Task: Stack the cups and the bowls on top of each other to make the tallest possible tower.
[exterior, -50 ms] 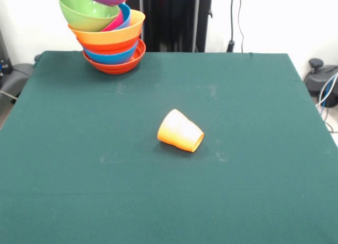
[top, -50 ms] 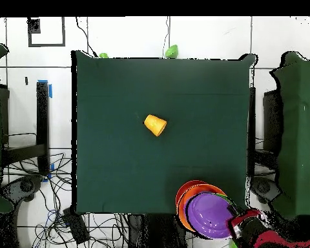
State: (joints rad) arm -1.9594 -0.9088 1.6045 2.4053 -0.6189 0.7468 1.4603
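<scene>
Orange cup (exterior, -50 ms: 180, 131) lying on its side, mid-desk, well apart from a leaning tower (exterior, -50 ms: 108, 35) of bowls.

We see the tower at a corner of the green desk (exterior, -50 ms: 253, 191): red-orange base, blue, orange, green, purple bowl (top, -50 ms: 211, 215) topmost. The arm (top, -50 ms: 251, 227) reaches beside it; its jaws are closed, apparently on the purple bowl's rim.
</scene>
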